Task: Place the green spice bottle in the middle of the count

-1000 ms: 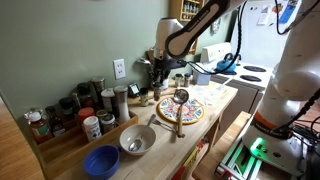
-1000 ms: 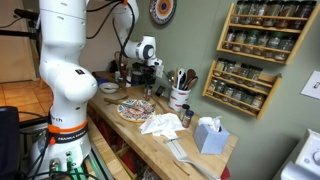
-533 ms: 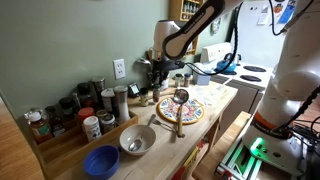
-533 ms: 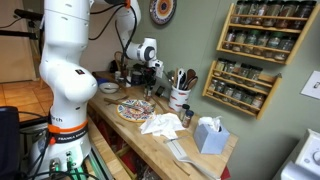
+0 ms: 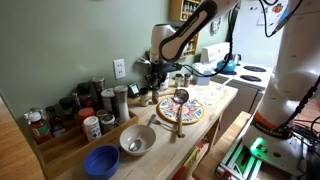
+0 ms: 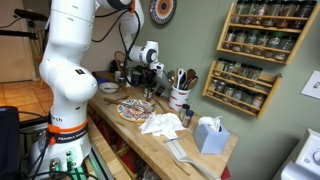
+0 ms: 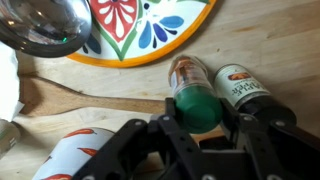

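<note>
**Straddling the green bottle, and it's tight in there**

The long wooden bench is pretty cluttered. The big painted ceramic plate takes up the middle stretch, and a shiny metal ladle is parked over it.

The black two-finger tool is down low just past the plate's rim. In the wrist view its fingers sit on either side of the green-capped glass spice bottle. I honestly can't tell if they're actually clamped on the cap or just flanking it, the gap is too hard to read. In both exterior views the tool hides the bottle's top.

What worries me:

- **Neighbouring bottle:** a second spice bottle with a red-and-green label is right beside the green one, touching or nearly. One finger has to squeeze in between them, so that bottle could get shoved or tipped.
- **Weak hold:** if the tool only has the smooth round cap, the bottle could twist or slip out on the lift.
- **Path to the middle:** the way there runs over the plate and ladle, so carrying the bottle too low would clip them.
- **Patterned cup:** a red-and-white patterned cup sits near the other finger.
</note>
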